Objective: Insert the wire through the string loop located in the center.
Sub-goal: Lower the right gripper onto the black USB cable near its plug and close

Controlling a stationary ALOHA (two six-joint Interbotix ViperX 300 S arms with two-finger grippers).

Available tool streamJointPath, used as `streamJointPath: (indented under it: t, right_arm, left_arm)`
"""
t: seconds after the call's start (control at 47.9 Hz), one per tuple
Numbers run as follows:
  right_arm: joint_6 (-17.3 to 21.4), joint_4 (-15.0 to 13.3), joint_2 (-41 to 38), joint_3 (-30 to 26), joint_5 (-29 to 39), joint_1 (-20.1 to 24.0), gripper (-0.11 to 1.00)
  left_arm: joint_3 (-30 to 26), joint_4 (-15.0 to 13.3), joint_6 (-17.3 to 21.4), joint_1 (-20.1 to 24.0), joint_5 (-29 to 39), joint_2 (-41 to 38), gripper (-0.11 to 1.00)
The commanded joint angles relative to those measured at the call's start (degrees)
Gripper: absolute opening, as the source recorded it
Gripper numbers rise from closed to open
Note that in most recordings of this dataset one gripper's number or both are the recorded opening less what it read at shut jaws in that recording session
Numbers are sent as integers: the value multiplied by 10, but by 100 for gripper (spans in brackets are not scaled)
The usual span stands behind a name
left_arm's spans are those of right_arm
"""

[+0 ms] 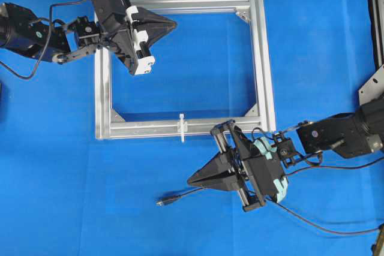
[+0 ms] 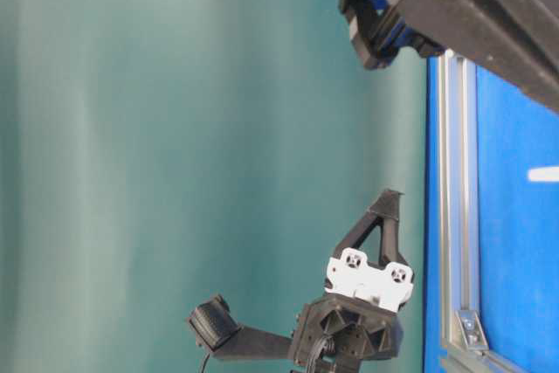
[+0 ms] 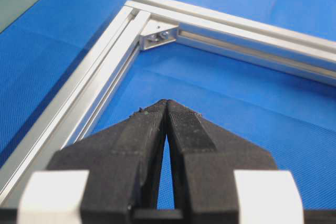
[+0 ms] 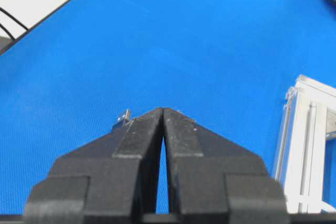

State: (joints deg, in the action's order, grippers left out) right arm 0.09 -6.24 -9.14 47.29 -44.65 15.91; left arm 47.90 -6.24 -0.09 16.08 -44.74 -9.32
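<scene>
The wire (image 1: 180, 196) lies loose on the bench near its front edge, plug just beside the right gripper (image 1: 191, 181), whose fingers are clenched on nothing. The loop (image 1: 182, 127) sits mid-front on the frame (image 1: 262, 58). The left gripper (image 1: 174, 24), fingers also clenched empty, hovers over the frame's far bar, likely waiting.

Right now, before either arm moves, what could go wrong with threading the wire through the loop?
1. Both grippers, left and right, are shut and empty; the right must open before it can take the wire.
2. The plug lies flat on the mat, so closing fingers may push it away instead of pinching it.
3. The loop is tiny and stands on the frame's bar, so a slightly tilted plug could miss or bend it.
</scene>
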Motion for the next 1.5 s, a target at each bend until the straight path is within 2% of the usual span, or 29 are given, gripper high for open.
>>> streamJointPath:
  t: [0.0, 0.104, 0.188, 0.418, 0.564, 0.648, 0.731, 0.877, 0.961, 1.003, 1.086, 1.483]
  right_arm:
    - [4, 0, 27, -7, 1, 11, 0]
    - [4, 0, 38, -13, 35, 18, -5]
    - [5, 1, 41, -16, 53, 18, -5]
    - [7, 1, 42, -15, 57, 20, -5]
    - [25, 1, 42, -15, 62, 20, -4]
    - [31, 1, 42, -15, 64, 20, 4]
    - [35, 1, 41, -17, 68, 21, 22]
    - [41, 12, 39, -21, 76, 21, 66]
    - [41, 18, 34, -25, 86, 21, 87]
    - [42, 20, 31, -26, 91, 21, 88]
    - [42, 25, 19, -31, 100, 21, 80]
    - [43, 69, -45, -38, 103, 21, 81]
  left_arm:
    - [-11, 11, -4, -7, 29, 31, 0]
    - [-12, 13, -1, -7, 42, 33, 0]
    - [-12, 13, 0, -7, 41, 33, 0]
    - [-11, 13, 2, -7, 33, 33, 0]
    - [-10, 12, 2, -7, 29, 33, 0]
    - [-10, 13, 2, -7, 29, 33, 0]
    - [-10, 12, 2, -7, 29, 33, 0]
    - [-8, 13, 2, -7, 29, 33, 0]
    - [-8, 13, 2, -8, 29, 34, 0]
    - [-7, 13, 2, -7, 29, 34, 0]
    - [-7, 13, 2, -7, 29, 34, 0]
    - [-7, 13, -1, -7, 32, 34, 0]
